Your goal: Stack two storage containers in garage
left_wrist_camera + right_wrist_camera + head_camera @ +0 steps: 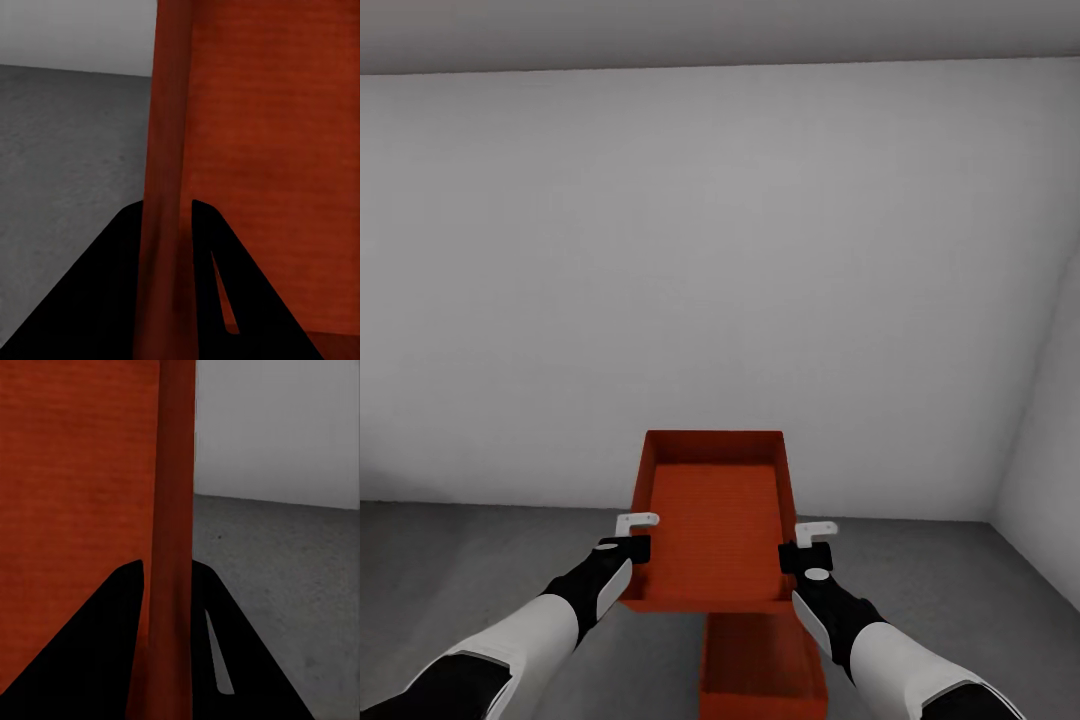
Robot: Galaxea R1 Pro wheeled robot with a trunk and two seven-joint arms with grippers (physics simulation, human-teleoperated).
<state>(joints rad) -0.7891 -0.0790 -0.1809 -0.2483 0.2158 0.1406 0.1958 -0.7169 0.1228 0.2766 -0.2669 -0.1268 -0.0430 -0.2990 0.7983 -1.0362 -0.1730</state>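
a red-orange open-top storage container [712, 520] is hanging in the air in front of me, tilted so its inside is facing me. my left fingers [628, 548] are pinching its left wall, and my right fingers [800, 555] are pinching its right wall; in each wrist view the thin red wall [161, 225] is sitting between two dark fingers [112, 645]. a second storage container [762, 665] is resting below it on the dark grey concrete floor [460, 570], partly hidden behind the held one. a plain light grey wall [710, 250] is standing beyond.
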